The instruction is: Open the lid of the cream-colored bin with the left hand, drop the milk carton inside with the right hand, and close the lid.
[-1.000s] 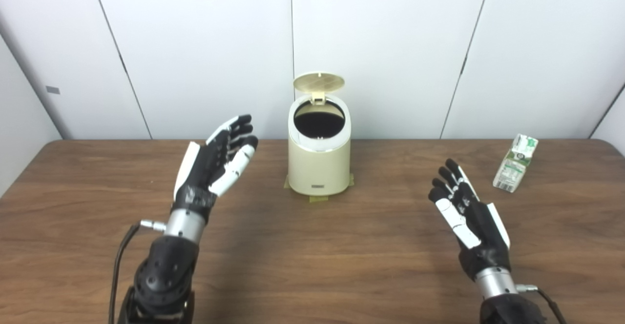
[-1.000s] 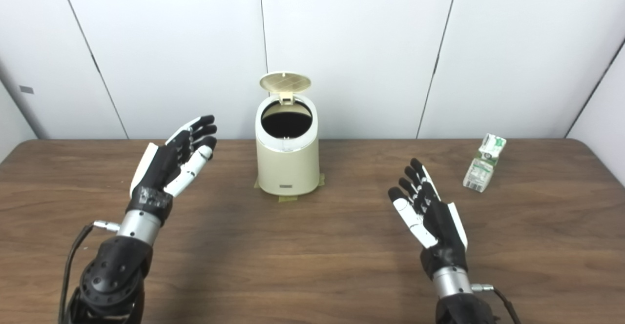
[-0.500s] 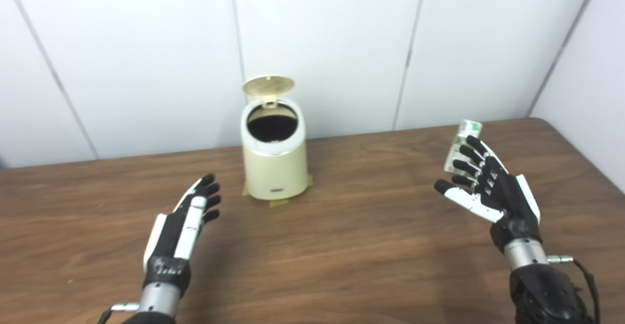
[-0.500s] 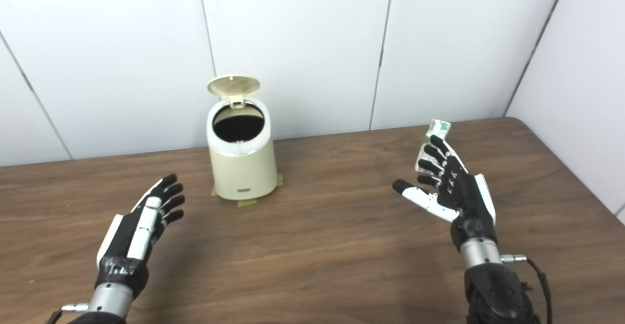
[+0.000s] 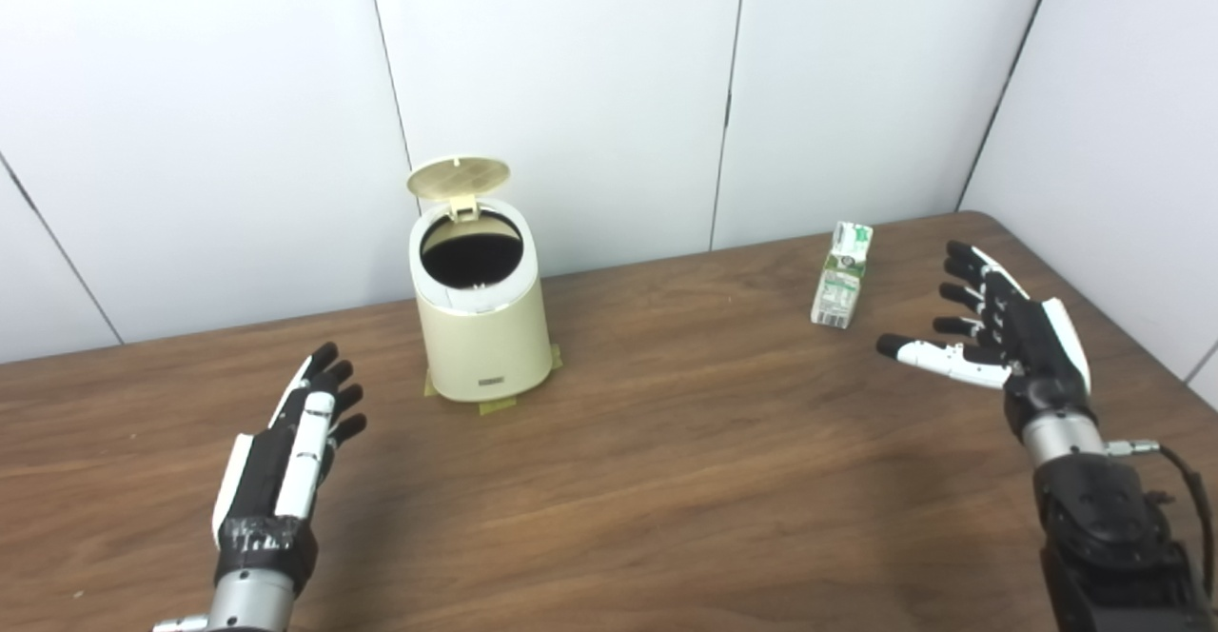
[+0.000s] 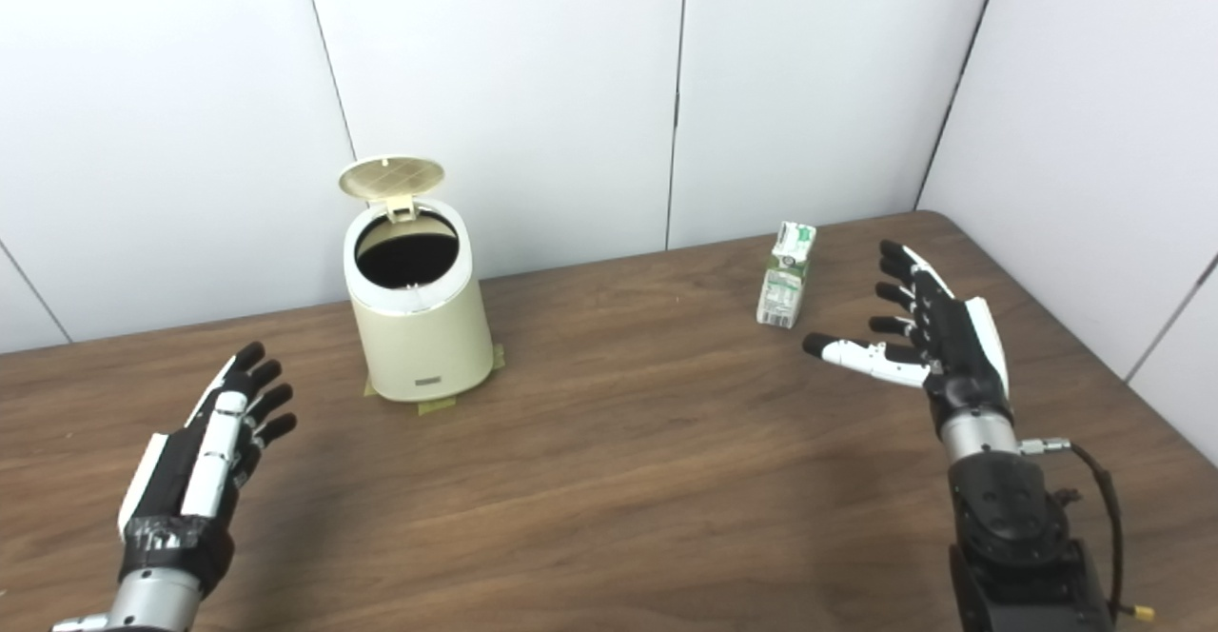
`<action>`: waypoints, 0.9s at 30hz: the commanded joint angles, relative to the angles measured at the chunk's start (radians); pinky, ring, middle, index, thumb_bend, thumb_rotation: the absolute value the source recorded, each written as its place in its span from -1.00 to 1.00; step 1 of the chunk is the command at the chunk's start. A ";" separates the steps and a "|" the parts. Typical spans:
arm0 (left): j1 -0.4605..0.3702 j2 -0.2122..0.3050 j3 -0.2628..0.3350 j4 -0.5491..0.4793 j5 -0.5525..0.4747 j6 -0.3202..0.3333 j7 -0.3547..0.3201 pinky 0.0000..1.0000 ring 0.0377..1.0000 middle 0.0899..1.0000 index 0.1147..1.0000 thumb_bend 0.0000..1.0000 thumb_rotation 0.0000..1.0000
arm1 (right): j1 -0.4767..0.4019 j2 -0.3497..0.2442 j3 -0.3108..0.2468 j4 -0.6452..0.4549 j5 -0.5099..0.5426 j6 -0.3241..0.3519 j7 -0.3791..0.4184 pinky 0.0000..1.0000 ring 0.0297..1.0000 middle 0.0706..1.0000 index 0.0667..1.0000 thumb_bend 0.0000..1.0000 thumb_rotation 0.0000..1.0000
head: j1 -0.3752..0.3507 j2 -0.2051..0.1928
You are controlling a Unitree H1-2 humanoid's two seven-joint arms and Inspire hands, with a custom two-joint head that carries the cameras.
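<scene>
With the lid point(image 5: 458, 176) already upright above the bin point(image 5: 483, 327), the left hand point(image 5: 285, 451) waits empty, fingers apart, while the right hand point(image 5: 999, 337), fingers spread, faces the standing carton point(image 5: 841, 275) at its 10 o'clock, positioned for a side grasp.

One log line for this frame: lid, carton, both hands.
cream-colored bin lid: up | green-and-white milk carton: upright on table, untouched | left hand: open | right hand: open, beside carton
</scene>
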 commanded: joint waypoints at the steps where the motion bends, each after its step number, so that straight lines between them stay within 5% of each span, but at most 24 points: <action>1: -0.044 0.003 -0.008 -0.013 -0.014 -0.016 -0.004 0.75 0.82 0.90 0.95 -0.15 0.64 | -0.073 -0.057 0.024 0.017 -0.038 -0.033 0.010 0.52 0.84 0.91 0.83 0.99 -0.60 | 0.012 -0.005; 4: -0.045 0.019 -0.024 -0.018 -0.016 -0.026 -0.019 0.77 0.85 0.91 0.98 -0.15 0.64 | -0.142 -0.107 0.082 0.111 -0.096 -0.016 0.020 0.67 0.88 0.90 0.86 1.00 -0.52 | 0.012 -0.005; 6: -0.043 0.025 -0.029 -0.026 -0.016 -0.019 -0.021 0.77 0.84 0.91 0.98 -0.13 0.61 | -0.191 -0.119 0.101 0.162 -0.102 -0.004 0.025 0.74 0.92 0.96 0.88 0.99 -0.66 | 0.012 -0.005; 8: -0.038 0.029 -0.033 -0.039 -0.019 -0.009 -0.019 0.76 0.84 0.90 0.98 -0.13 0.58 | -0.235 -0.132 0.126 0.208 -0.135 0.011 0.022 0.35 0.58 0.96 0.89 0.99 -0.74 | 0.022 -0.011; 12: -0.030 0.023 -0.017 -0.065 -0.048 0.021 -0.013 0.76 0.83 0.91 0.97 -0.19 0.56 | -0.296 -0.142 0.140 0.275 -0.144 0.029 0.023 0.32 0.70 0.89 0.89 0.99 -0.73 | 0.027 -0.010; 15: -0.029 0.028 -0.014 -0.075 -0.051 0.024 -0.010 0.76 0.84 0.90 0.97 -0.20 0.55 | -0.334 -0.141 0.134 0.318 -0.130 0.038 0.030 -0.42 -0.28 0.24 0.91 0.97 -0.77 | 0.026 -0.016; 17: -0.030 0.042 -0.023 -0.080 -0.045 0.020 -0.018 0.76 0.85 0.92 0.98 -0.18 0.58 | -0.355 -0.142 0.128 0.341 -0.110 0.043 0.045 -0.51 -0.27 0.42 0.92 0.95 -0.80 | 0.026 -0.018; 20: -0.031 0.056 -0.031 -0.091 -0.045 0.028 -0.024 0.78 0.85 0.92 0.97 -0.16 0.56 | -0.376 -0.153 0.129 0.374 -0.098 0.033 0.056 -0.17 0.44 0.87 0.93 0.98 -0.74 | 0.030 -0.019; 27: -0.024 0.080 -0.050 -0.117 -0.053 0.054 -0.033 0.80 0.84 0.89 0.96 -0.16 0.55 | -0.416 -0.173 0.150 0.453 -0.112 0.014 0.052 0.05 0.72 0.92 0.91 0.98 -0.77 | 0.032 -0.017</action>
